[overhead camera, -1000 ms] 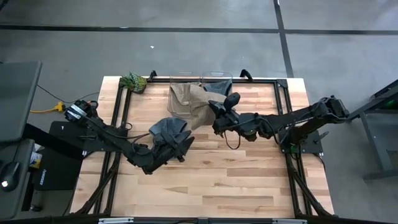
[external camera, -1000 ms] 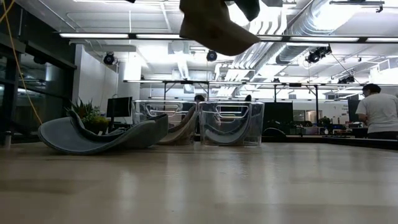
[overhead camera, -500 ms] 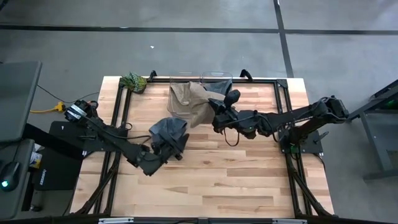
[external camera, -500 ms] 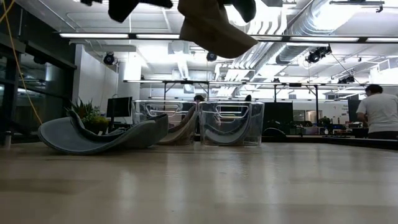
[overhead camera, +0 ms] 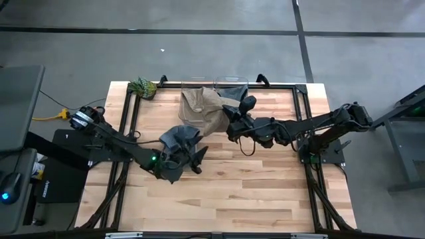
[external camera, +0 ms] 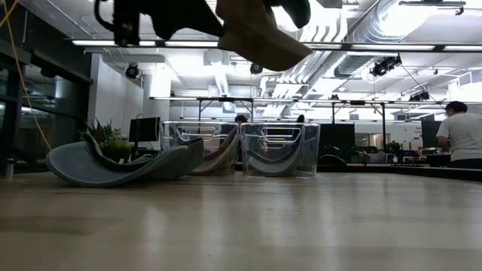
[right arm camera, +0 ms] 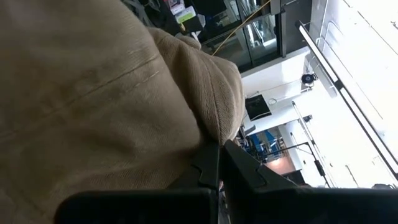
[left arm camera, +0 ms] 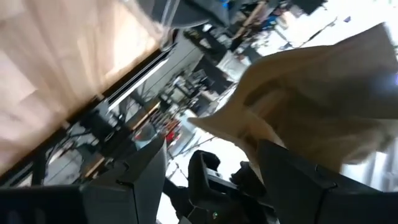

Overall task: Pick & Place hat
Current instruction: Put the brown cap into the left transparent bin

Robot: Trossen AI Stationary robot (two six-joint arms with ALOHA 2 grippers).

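Note:
A tan corduroy hat [overhead camera: 209,109] hangs high over the table's far middle, with my right gripper [right arm camera: 219,155] shut on it. In the low view the tan hat [external camera: 260,34] shows at the top. A grey hat [overhead camera: 178,137] lies on the wood left of centre. In the low view the grey hat [external camera: 120,167] rests on its curved underside, brim ends turned up. My left gripper [left arm camera: 211,146] stands open high above the grey hat, nothing between its fingers. It points level toward the tan hat [left arm camera: 311,93]. My right gripper pinches the tan hat's cloth [right arm camera: 186,140] between its two shut fingers, which come level from the table's right side. The hat itself hides which part that is. The hat is lifted clear of the table and droops below the fingers.
Two clear bins [external camera: 280,149] stand at the far edge, a tan hat in the left one and a grey hat in the right. A small green plant [overhead camera: 143,87] sits at the far left corner. Bare wood [overhead camera: 252,192] covers the near half. A person [external camera: 459,135] stands in the room behind.
My left gripper has sunk toward the table and rolled about its own axis, coming into the top of the low view. It stays open. The grey hat has not moved. My right gripper keeps the tan hat where it was.

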